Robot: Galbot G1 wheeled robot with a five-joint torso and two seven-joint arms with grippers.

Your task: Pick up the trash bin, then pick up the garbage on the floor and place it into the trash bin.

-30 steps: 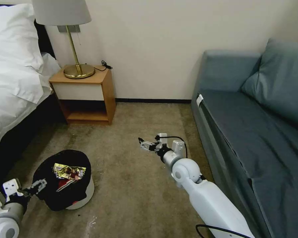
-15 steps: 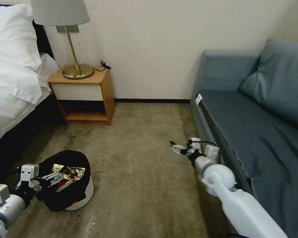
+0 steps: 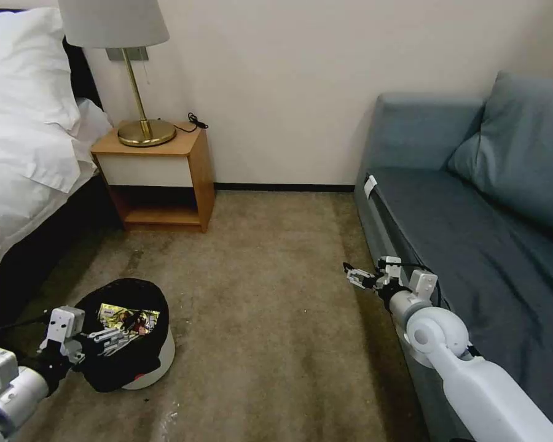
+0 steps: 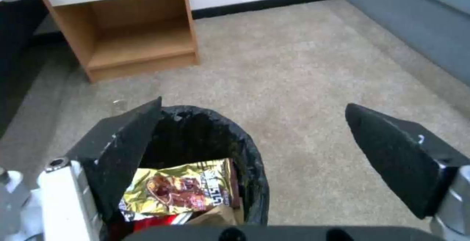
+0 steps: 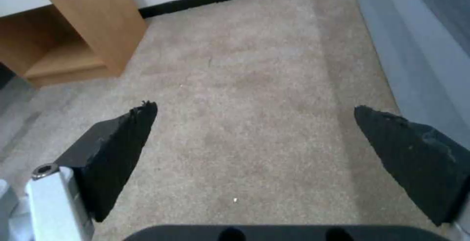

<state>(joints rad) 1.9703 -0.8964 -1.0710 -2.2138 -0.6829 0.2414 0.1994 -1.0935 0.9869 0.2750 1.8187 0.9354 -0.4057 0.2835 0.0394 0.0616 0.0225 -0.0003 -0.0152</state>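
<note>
Inside trash bin (image 4: 255, 182), gold wrapper (image 4: 181, 187), writing unreadable, left gripper (image 3: 113, 339) spread wide

Soft, even room light; faint shadows; wrist views slightly blurred.

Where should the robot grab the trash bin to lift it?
Probably the rim of the trash bin, from above on the robot's near side. It stands upright with its top open, and the open left gripper is over that edge, so one finger could go inside.

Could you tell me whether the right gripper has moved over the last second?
Yes. The right gripper has swung from mid-carpet toward the sofa, away from the trash bin.
</note>
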